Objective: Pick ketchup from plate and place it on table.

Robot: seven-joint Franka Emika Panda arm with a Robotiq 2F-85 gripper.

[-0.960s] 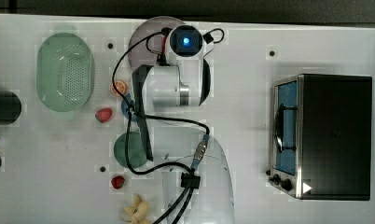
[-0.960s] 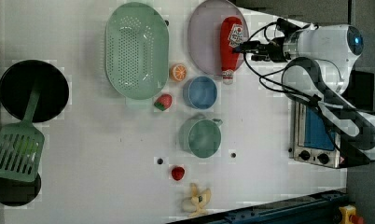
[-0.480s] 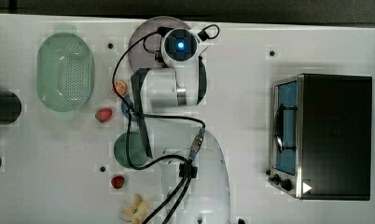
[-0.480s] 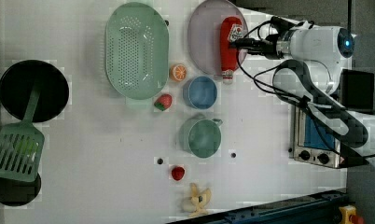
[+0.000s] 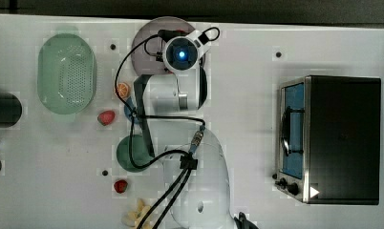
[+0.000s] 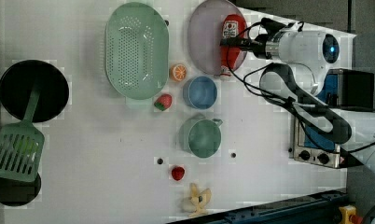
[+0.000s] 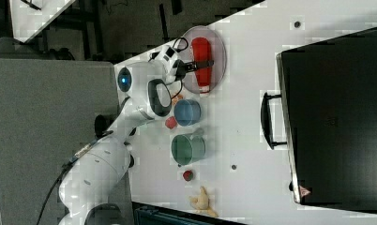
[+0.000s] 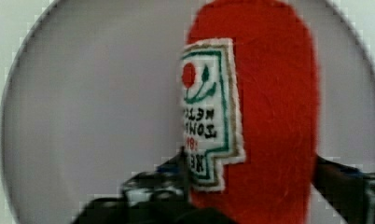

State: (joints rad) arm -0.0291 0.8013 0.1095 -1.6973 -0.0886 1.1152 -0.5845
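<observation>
Jaws around the ketchup

Ketchup (image 6: 231, 43) lies flat on the plate (image 6: 205, 39), on the white table (image 6: 106, 154). The gripper (image 7: 201, 63) reaches over it. Its jaws stand spread, one on each side of the red bottle.

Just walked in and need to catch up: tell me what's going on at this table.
A single robot arm is going after the ketchup, a red bottle lying on the lilac-grey plate at the table's edge. Its gripper is down at the bottle, one finger on each side of the body. The bottle is not lifted yet. A blue bowl, a green cup and a green basket sit nearby untouched.
</observation>
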